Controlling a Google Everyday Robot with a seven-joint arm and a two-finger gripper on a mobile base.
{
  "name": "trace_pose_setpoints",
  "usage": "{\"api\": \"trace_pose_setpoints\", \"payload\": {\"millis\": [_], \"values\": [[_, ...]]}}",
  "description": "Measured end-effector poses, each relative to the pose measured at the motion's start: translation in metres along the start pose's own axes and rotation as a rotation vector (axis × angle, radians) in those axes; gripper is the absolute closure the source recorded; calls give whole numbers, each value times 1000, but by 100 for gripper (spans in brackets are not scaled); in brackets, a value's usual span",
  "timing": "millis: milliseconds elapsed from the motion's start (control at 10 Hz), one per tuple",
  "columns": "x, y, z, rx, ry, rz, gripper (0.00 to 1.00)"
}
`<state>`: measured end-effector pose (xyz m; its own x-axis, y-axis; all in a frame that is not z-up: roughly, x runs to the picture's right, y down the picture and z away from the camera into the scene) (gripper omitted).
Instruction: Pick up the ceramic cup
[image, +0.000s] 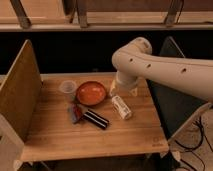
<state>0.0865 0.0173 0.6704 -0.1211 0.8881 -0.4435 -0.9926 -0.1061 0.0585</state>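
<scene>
My gripper (114, 89) hung high near the back edge of the worktop (50, 142), just right of the bowl (91, 93), at the end of my arm (150, 65), which came in from the right side. My own wrist covered most of it, but it was partly open; it held nothing that I could see.

The cup (68, 87) stood upright, mouth up, toward the back-left corner, just beside the bowl's left rim; I could not tell whether the 2 touched. A tall panel (20, 90) walled the left edge not far from it. I judged that the cup was placed that way to offer an open rim from above, while the bowl and panel left little room at its sides.

From my gripper the cup lay to the left along the back edge, with the bowl between us. So I reckoned the reach would have to pass over the bowl.

Nearer the front lay 3 other things: a bottle (121, 107) on its side, a dark bar (96, 119) and a small packet (76, 113), all clear of the cup.
</scene>
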Motion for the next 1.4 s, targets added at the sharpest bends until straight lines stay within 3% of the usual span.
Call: {"api": "trace_pose_setpoints", "payload": {"millis": [1000,1100,1400], "values": [[-2,0,0,5,-3,-10,37],[-14,7,1,10,-22,-50,37],[-68,92,14,-50,-89,-291,37]]}}
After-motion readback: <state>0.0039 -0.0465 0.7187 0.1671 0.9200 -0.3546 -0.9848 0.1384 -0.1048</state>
